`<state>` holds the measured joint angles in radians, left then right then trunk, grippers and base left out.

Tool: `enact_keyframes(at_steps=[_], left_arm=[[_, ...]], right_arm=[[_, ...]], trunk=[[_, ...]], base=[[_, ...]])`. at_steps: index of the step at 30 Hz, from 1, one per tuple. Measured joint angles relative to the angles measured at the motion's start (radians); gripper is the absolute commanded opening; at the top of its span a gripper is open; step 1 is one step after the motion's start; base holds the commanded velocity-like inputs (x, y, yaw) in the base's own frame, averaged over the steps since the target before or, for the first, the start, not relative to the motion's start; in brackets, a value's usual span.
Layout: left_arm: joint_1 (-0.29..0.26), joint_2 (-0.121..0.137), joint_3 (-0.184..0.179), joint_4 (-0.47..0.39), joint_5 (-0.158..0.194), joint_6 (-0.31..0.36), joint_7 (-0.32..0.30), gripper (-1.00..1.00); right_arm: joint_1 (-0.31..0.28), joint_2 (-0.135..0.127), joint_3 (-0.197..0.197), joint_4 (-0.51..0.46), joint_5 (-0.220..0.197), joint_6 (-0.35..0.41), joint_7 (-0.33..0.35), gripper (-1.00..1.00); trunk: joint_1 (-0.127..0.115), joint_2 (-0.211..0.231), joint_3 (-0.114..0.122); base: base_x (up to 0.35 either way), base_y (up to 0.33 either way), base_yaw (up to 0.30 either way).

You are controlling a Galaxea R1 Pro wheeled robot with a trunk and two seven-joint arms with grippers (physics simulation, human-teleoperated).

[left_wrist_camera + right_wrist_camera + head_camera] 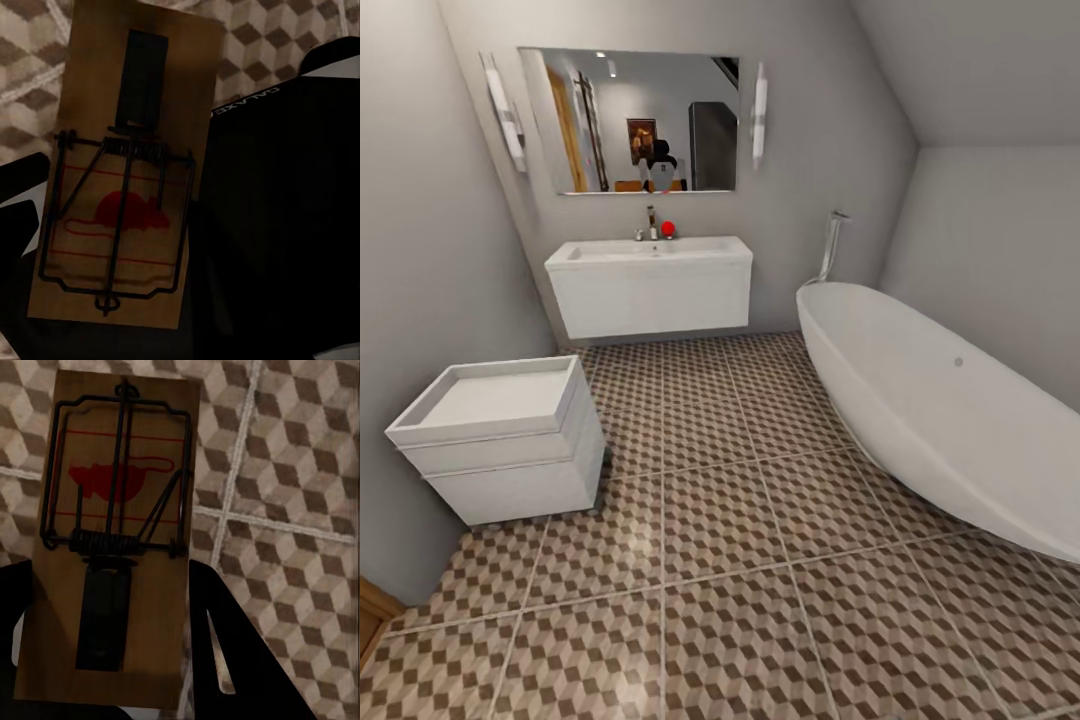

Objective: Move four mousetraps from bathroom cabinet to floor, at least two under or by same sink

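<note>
In the left wrist view a mousetrap (124, 180), a brown wooden slab with a wire bar and a red mouse print, sits between the black fingers (19, 210) of my left gripper (120, 232), which is shut on it. My right gripper (112, 649) is shut on a second mousetrap (116, 532), held above the bathroom floor (285, 510). The head view shows the cube-patterned floor (740, 520) and the white sink (590, 256) on its vanity against the far wall. The cabinet is in view.
A square white cabinet (500, 440) stands at the left wall. A white oval bathtub (940, 420) fills the right side. A mirror (630, 120) hangs over the sink. An orange-brown wooden edge (372, 610) shows at the lower left corner. Open floor lies between cabinet and tub.
</note>
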<state>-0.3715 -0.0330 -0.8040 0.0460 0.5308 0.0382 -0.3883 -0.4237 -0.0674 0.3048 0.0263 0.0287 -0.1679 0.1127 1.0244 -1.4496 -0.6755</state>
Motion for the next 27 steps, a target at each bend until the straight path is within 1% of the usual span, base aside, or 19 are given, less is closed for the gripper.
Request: enact_keyframes(at_steps=[27], left_arm=[[0.000,0.000,0.000,0.000,0.000,0.000,0.000,-1.00]], right_arm=[[0.000,0.000,0.000,0.000,0.000,0.000,0.000,-1.00]], trunk=[[0.000,0.000,0.000]], base=[[0.333,0.000,0.000]])
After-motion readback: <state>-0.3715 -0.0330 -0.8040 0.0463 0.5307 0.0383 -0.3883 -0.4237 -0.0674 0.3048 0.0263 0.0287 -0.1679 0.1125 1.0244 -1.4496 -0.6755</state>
